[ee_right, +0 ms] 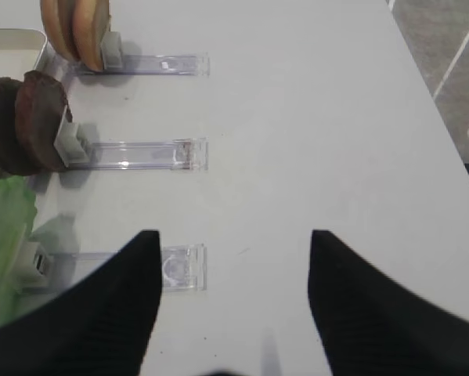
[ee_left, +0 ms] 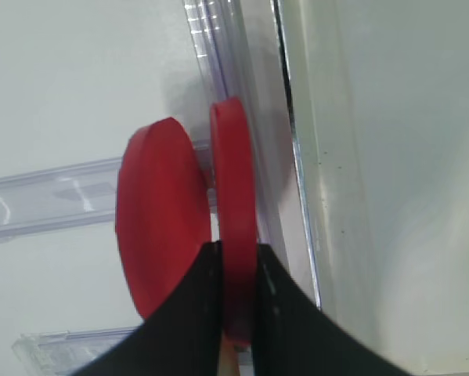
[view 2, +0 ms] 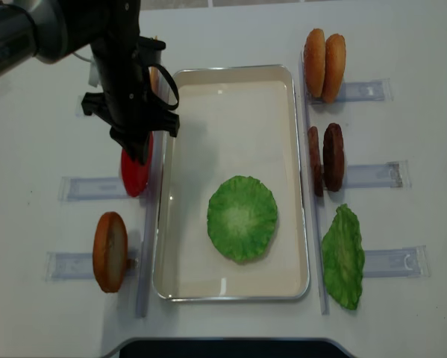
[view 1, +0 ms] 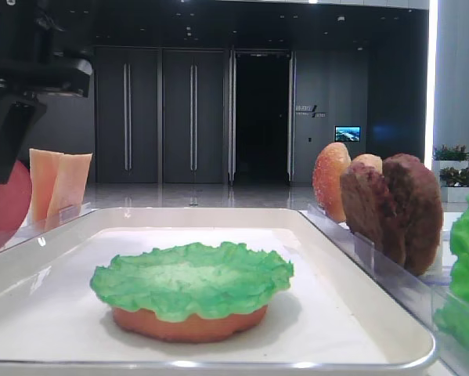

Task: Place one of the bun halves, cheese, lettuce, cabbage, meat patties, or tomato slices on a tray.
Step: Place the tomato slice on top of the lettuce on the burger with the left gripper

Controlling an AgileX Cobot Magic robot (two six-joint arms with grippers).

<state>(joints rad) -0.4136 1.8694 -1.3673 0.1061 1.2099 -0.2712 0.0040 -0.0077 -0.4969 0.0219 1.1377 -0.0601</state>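
Two red tomato slices stand on edge in a clear rack left of the tray. My left gripper [ee_left: 236,266] is shut on the right-hand slice [ee_left: 232,180], one finger on each face; the other slice [ee_left: 162,211] stands just beside it. From above, the left gripper [view 2: 139,153] hangs over the tomato slices [view 2: 133,177] by the white tray [view 2: 230,74]. On the tray lies a lettuce [view 2: 242,218] leaf on top of a bun half [view 1: 189,323]. My right gripper [ee_right: 234,258] is open over bare table, holding nothing.
Clear racks flank the tray. On the right stand bun halves [view 2: 324,54], meat patties [view 2: 324,158] and a second lettuce leaf [view 2: 344,256]. On the left are a bun half [view 2: 110,251] and cheese [view 1: 58,184] slices. The left arm reaches over the far-left racks.
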